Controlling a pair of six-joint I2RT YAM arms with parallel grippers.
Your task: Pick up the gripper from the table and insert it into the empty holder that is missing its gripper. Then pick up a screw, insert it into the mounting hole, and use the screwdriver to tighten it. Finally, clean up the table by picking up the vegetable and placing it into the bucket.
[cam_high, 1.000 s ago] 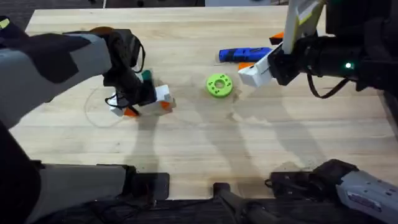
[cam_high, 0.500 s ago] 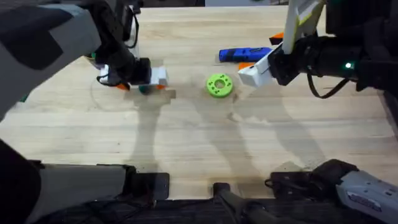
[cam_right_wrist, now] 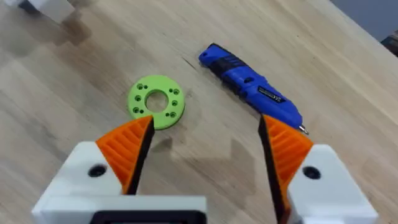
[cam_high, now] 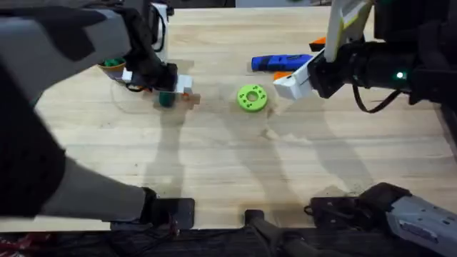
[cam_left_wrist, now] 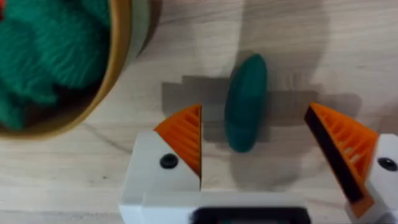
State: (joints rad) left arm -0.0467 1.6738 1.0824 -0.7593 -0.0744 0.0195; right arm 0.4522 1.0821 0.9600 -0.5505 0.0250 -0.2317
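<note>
Clean-up step: left claw [cam_left_wrist: 252, 155] gapes empty astride green vegetable [cam_left_wrist: 244, 102], bucket [cam_left_wrist: 115, 68] at ten o'clock; next, close; right claw [cam_right_wrist: 205, 149] open, empty.

arms: grey-black shells | gripper [cam_right_wrist: 202, 146]: white, orange ribbed pads [cam_right_wrist: 127, 146] | right arm: green LED

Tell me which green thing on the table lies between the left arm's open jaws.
The dark green oval piece, lying flat on the wood between the orange pads. The bright green disc has a centre hole and lies nearer the right gripper.
</note>
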